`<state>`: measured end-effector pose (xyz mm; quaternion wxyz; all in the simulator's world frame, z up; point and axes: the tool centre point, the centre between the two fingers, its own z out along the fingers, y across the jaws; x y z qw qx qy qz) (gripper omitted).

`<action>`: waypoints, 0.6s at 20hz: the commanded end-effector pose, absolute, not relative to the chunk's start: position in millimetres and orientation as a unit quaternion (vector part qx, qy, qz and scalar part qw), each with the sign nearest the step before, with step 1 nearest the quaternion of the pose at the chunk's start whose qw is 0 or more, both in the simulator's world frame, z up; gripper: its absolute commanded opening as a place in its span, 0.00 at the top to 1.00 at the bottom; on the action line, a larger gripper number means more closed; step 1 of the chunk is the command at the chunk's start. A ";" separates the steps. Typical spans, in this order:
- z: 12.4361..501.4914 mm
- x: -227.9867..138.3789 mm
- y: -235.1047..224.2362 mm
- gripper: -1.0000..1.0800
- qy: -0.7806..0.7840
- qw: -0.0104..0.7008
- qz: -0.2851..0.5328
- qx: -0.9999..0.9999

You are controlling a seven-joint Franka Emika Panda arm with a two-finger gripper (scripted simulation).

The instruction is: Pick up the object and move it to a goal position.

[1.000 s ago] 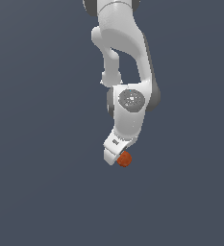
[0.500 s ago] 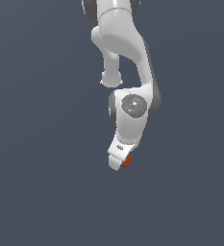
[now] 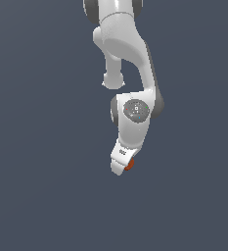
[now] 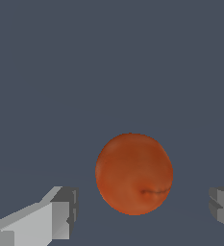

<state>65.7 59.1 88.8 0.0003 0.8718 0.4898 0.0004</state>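
Ball [image 4: 133, 174], small and orange-red, sits on the grey desk [image 4: 108, 57] between the fingers [image 4: 60, 214] of the hand [image 4: 142, 211], which stands wide, touching nothing. Best to centre the ball between both pads, go a little lower, then close evenly so it cannot roll out.

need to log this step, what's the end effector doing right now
End effector: open, holding nothing; the ball sits between its fingers, gaps on both sides.
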 end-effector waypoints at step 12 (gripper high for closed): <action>46.9 65.7 59.4 0.04 0.492 0.000 0.000 0.871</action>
